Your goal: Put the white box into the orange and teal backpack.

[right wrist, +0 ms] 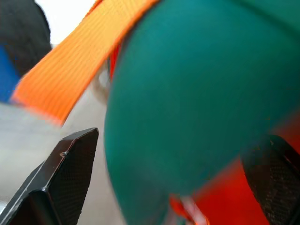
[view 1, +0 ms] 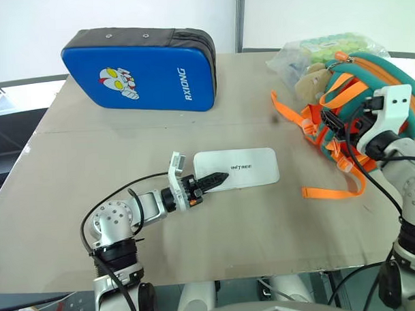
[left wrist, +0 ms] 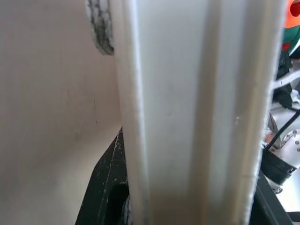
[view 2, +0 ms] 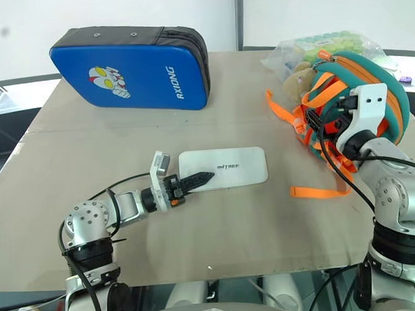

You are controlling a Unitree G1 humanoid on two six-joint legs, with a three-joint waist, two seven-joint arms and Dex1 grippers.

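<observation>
Keep your left gripper firm on the near end of the white box, which is held slightly above the counter just beside the orange and teal backpack. Its fingers are closed on the box edge. Your right gripper has fingers spread wide around the backpack's teal side, not yet clamping. Grip that fabric and open the mouth before lifting the box higher.
</observation>
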